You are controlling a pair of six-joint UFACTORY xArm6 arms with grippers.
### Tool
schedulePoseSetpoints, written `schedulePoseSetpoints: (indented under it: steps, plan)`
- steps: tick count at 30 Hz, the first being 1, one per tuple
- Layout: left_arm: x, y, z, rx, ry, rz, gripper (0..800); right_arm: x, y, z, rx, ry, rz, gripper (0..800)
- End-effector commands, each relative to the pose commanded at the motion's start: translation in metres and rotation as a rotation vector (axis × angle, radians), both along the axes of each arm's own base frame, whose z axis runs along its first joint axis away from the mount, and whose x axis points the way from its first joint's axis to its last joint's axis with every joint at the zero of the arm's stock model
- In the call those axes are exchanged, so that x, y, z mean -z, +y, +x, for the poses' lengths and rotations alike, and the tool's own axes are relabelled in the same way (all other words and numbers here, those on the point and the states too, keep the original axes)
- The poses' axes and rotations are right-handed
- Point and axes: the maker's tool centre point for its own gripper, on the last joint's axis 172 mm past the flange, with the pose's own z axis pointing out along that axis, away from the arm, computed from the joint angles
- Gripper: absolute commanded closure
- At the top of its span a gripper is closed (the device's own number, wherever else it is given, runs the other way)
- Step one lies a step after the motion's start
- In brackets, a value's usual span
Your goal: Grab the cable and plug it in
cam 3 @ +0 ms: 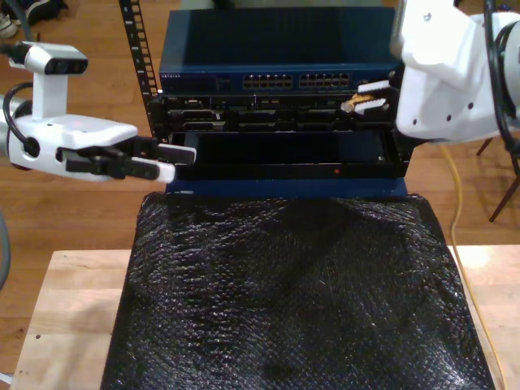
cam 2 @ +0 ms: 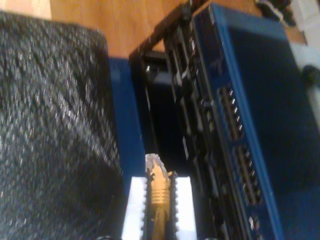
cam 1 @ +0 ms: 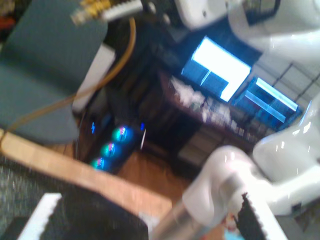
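The cable's clear plug (cam 2: 155, 165) sticks out from between the white fingers of my second gripper (cam 2: 159, 200), which is shut on it. It points at the dark rack front beside the blue switch (cam 2: 250, 100) and its port rows (cam 2: 235, 115). At the exterior view's right, my second gripper (cam 3: 370, 93) holds the plug (cam 3: 349, 105) just before the rack, below the switch ports (cam 3: 301, 81). The yellow-orange cable (cam 3: 457, 195) trails down over the wooden table. My first gripper (cam 3: 172, 162) hovers open at the exterior view's left. Its wrist view shows the held plug (cam 1: 80, 16) and the cable (cam 1: 132, 40).
A black textured mat (cam 3: 292, 292) covers the wooden table (cam 3: 73, 317) in front of the rack. A perforated rack upright (cam 3: 134, 49) stands near my first gripper. A lit monitor (cam 1: 220, 67) and a computer with glowing fans (cam 1: 112, 145) sit in the background.
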Motion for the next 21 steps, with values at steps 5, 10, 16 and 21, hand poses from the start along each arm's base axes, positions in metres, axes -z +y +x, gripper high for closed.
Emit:
schedulePoseSetpoints:
  steps: [5, 10, 16, 21]
  plan:
    - [0.015, 0.010, -0.017, 0.041, -0.013, 0.110, 2, 0.027, -0.010, 0.004, 0.038, 0.064, -0.073, 800]
    - [0.029, 0.026, -0.032, 0.095, -0.064, 0.223, 2, 0.052, -0.014, 0.002, 0.045, 0.130, -0.121, 800]
    - [0.050, 0.050, -0.045, 0.143, -0.124, 0.363, 2, 0.074, -0.016, -0.005, 0.030, 0.198, -0.162, 800]
    - [0.066, 0.073, -0.055, 0.202, -0.207, 0.468, 1, 0.101, -0.025, -0.016, 0.050, 0.296, -0.214, 800]
